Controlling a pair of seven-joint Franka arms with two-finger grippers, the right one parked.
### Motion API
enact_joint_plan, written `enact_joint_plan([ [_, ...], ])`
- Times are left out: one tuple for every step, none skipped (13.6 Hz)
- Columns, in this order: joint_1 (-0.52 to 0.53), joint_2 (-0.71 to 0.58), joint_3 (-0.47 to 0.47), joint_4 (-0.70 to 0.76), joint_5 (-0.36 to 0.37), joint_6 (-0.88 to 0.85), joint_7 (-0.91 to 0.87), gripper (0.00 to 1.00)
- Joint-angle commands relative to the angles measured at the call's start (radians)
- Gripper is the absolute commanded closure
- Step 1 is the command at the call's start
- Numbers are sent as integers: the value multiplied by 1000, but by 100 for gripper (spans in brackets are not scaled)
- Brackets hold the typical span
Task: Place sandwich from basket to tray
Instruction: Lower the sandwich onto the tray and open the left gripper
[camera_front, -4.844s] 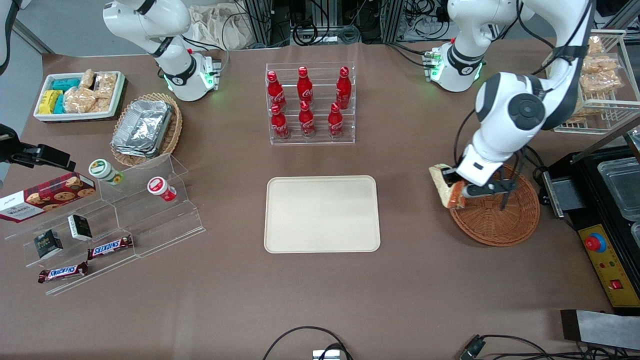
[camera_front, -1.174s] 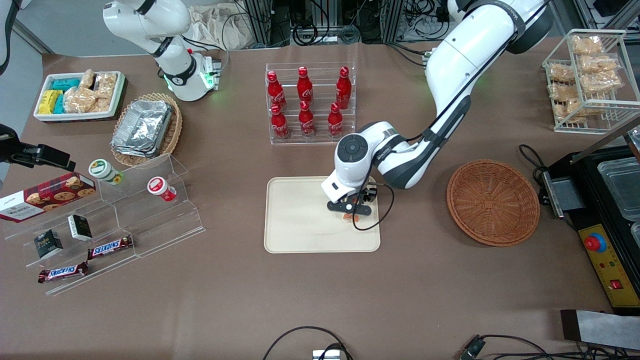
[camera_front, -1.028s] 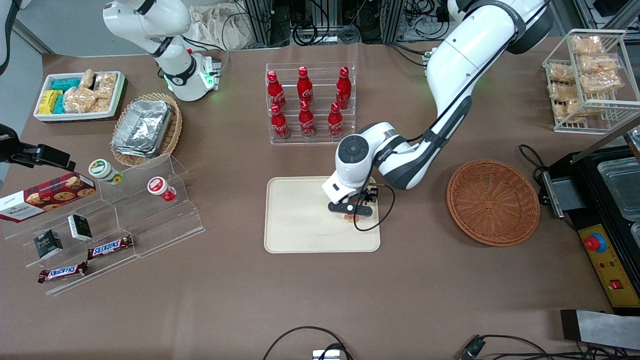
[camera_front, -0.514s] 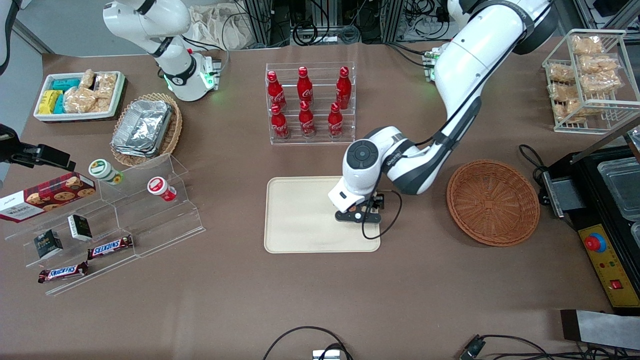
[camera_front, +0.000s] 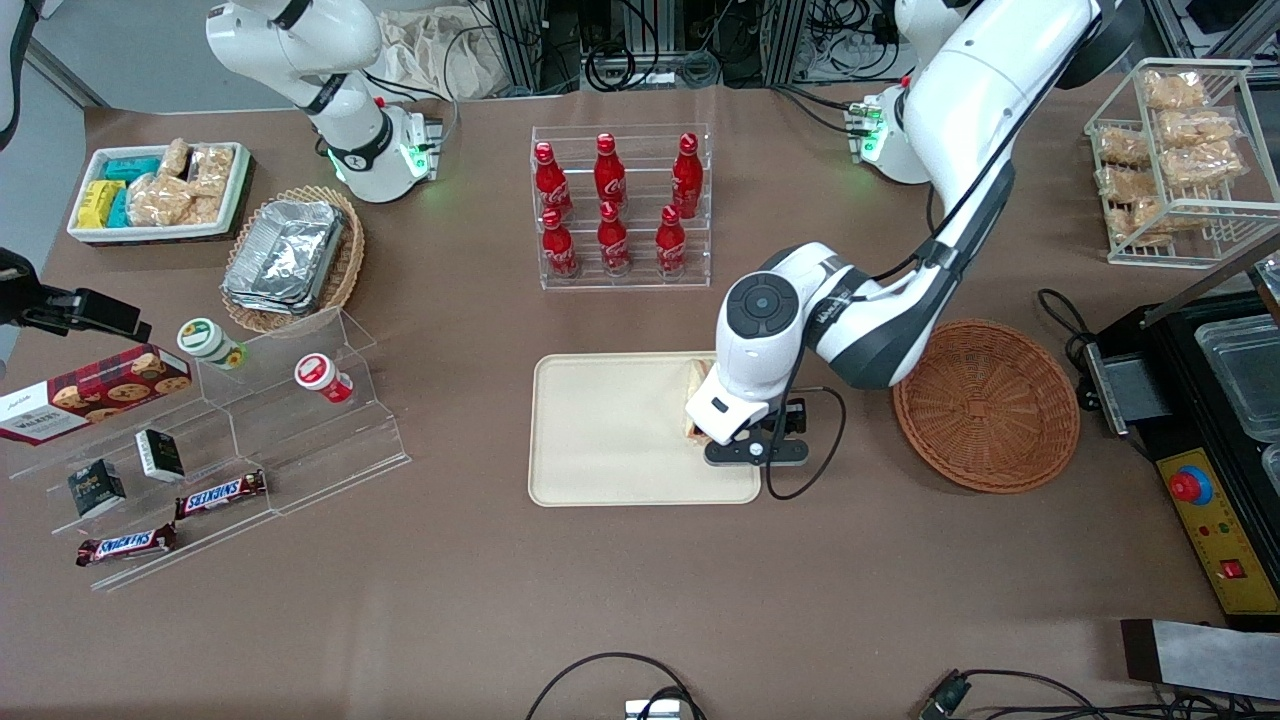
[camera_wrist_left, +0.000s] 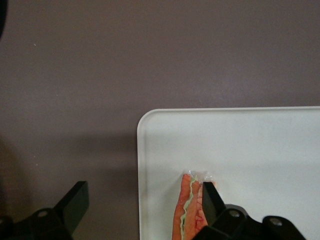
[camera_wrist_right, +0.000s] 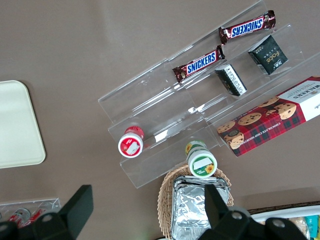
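The sandwich (camera_front: 694, 396) lies on the beige tray (camera_front: 620, 430), near the tray edge closest to the basket, and the arm's wrist covers most of it. In the left wrist view its orange and green filling edge (camera_wrist_left: 192, 212) rests on the tray (camera_wrist_left: 240, 145), well below the black fingers (camera_wrist_left: 209, 200). My gripper (camera_front: 752, 452) (camera_wrist_left: 142, 192) hangs open over that tray corner, its jaws spread wide, one over the tray and one over the brown table. The round reddish-brown basket (camera_front: 985, 405) stands empty toward the working arm's end.
A clear rack of red cola bottles (camera_front: 620, 210) stands just farther from the camera than the tray. A wire rack of pastry bags (camera_front: 1180, 150) and a black machine (camera_front: 1220, 420) flank the basket. Toward the parked arm's end are an acrylic snack stand (camera_front: 230, 440), a foil-container basket (camera_front: 290, 260) and a white bin (camera_front: 160, 190).
The sandwich came from the basket to the tray in my gripper. In the last second the gripper opened, left the sandwich on the tray and drifted toward the basket and the camera.
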Motion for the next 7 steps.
enact_joint_plan([
  [-3,-3,-4,100,-18,-96,-13,0],
  [-3,-3,-4,128,-16,-129,-13,0],
  [-1,-3,-4,151,-15,-166,-13,0],
  [-1,-4,-4,170,-15,-195,-11,0],
  [-1,-9,-3,182,-12,-208,-11,0],
  [5,-16,-3,185,-12,-211,-11,0],
  [29,-29,-4,185,-16,-214,-13,0],
])
